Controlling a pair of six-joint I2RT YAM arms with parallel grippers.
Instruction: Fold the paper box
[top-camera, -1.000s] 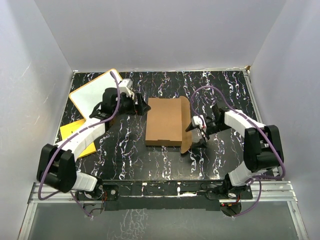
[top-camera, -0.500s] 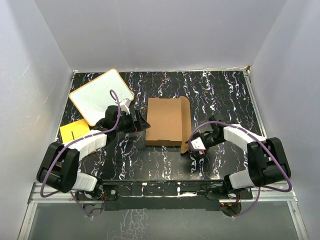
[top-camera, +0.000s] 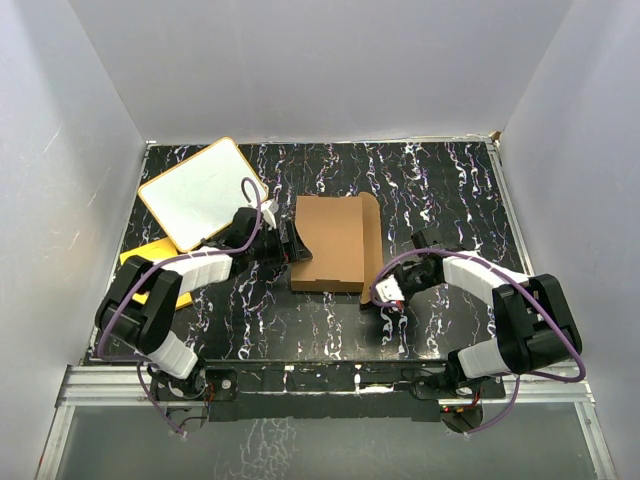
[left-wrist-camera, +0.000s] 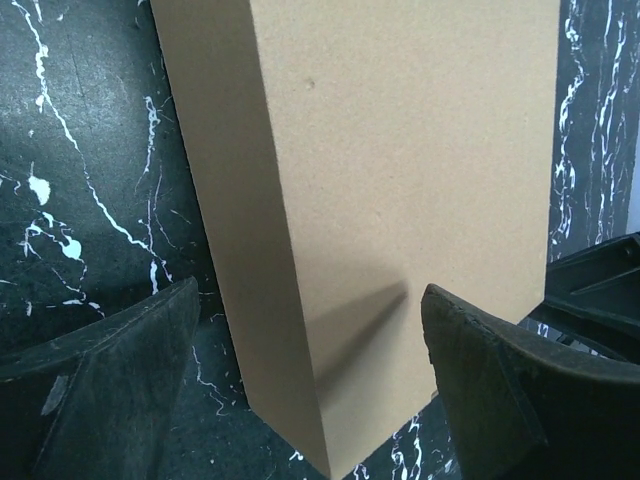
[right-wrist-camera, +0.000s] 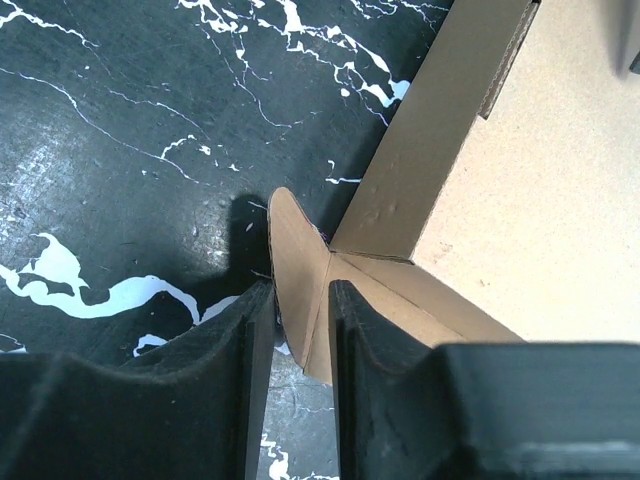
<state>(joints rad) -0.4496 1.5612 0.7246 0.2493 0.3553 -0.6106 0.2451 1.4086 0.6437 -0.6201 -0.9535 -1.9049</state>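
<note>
The paper box (top-camera: 330, 243) is a shallow brown cardboard box lying in the middle of the table, with its right side wall (top-camera: 372, 240) standing up. My left gripper (top-camera: 288, 243) is at its left edge. In the left wrist view it (left-wrist-camera: 310, 390) stands open, with the box's left edge (left-wrist-camera: 400, 150) between the wide-apart fingers and neither touching it. My right gripper (top-camera: 380, 293) is at the box's near right corner. In the right wrist view it (right-wrist-camera: 300, 370) has closed narrow on a rounded corner flap (right-wrist-camera: 298, 260) of the box (right-wrist-camera: 540, 200).
A white board with an orange rim (top-camera: 198, 192) lies at the back left, close behind my left arm. A flat orange-yellow sheet (top-camera: 138, 258) lies under that arm. The black marbled table (top-camera: 440, 190) is walled on three sides.
My left gripper has come lower at the box's left edge. My right gripper has come nearer and lower to the box's front right corner and narrowed onto the flap.
</note>
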